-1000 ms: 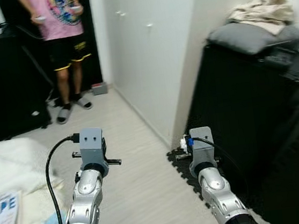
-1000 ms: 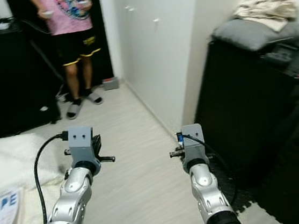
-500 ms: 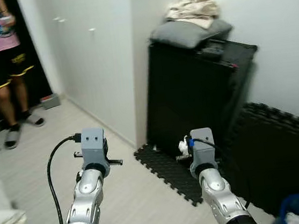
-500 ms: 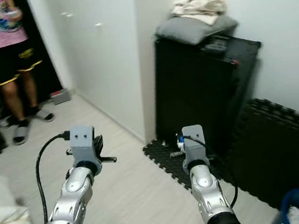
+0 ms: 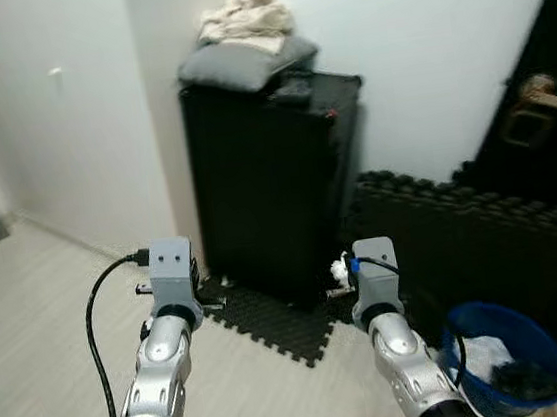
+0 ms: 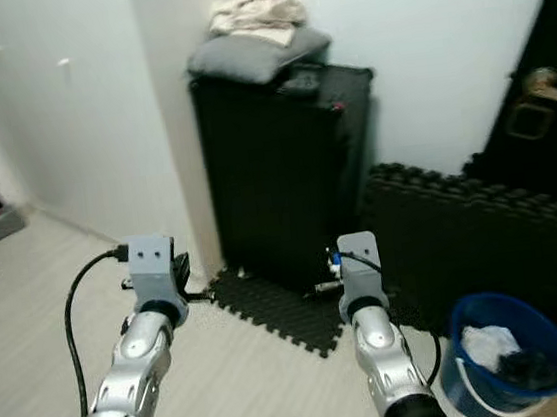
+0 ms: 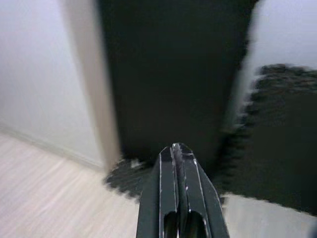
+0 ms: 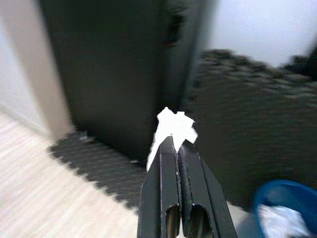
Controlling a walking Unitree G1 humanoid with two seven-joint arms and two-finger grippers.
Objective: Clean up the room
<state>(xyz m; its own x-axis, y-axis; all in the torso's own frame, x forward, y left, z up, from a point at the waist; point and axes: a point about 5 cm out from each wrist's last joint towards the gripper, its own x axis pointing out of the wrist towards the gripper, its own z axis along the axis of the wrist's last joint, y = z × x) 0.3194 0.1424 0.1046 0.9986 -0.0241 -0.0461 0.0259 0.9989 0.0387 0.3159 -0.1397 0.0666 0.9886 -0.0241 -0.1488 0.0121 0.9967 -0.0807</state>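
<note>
Paper scrap: a small white crumpled piece [image 8: 174, 126] pinched at the tips of the right gripper [image 8: 177, 141], held in the air in front of the black cabinet.
Right gripper: fingers pressed together on the paper scrap, arm reaching forward above the edge of the foam mat.
Left gripper: [image 7: 177, 151] fingers closed together with nothing between them, pointing at the foot of the cabinet.
Blue bucket: [image 6: 510, 355] on the floor just to the right of the right arm, with white and dark items inside.
Black cabinet: [image 5: 267, 195] against the white wall, a grey cushion [image 5: 242, 65] and a beige cloth bundle [image 5: 242, 16] on top.
Foam mat: black interlocking tiles [image 5: 271, 320] at the cabinet's foot; more lean against the wall to the right.
Floor: pale wood planks [image 6: 32, 337].
</note>
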